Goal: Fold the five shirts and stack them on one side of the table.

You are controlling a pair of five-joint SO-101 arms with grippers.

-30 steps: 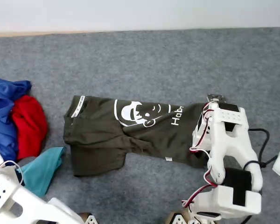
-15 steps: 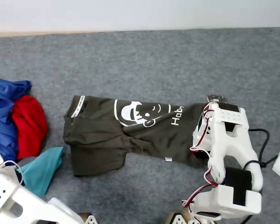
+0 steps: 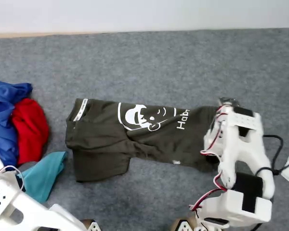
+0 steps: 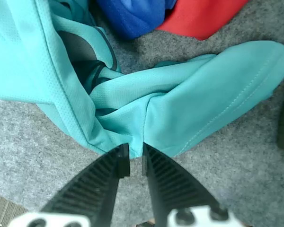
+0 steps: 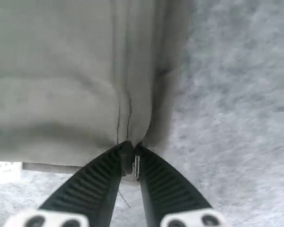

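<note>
Judging by how the cloth lies, the task is barely begun: the dark olive shirt (image 3: pixel 135 139) lies spread in the middle of the desk (image 3: pixel 159 67), rumpled and only partly doubled over, with the right hand (image 5: pixel 128 153) clamped on a fold at its right edge; the blue shirt (image 3: pixel 5 120), red shirt (image 3: pixel 31 127) and teal shirt (image 3: pixel 41 175) sit heaped at the left; the left hand (image 4: pixel 130 158) hangs over the teal shirt, jaws drawn together on nothing; no shirt is yet neatly folded or stacked.
</note>
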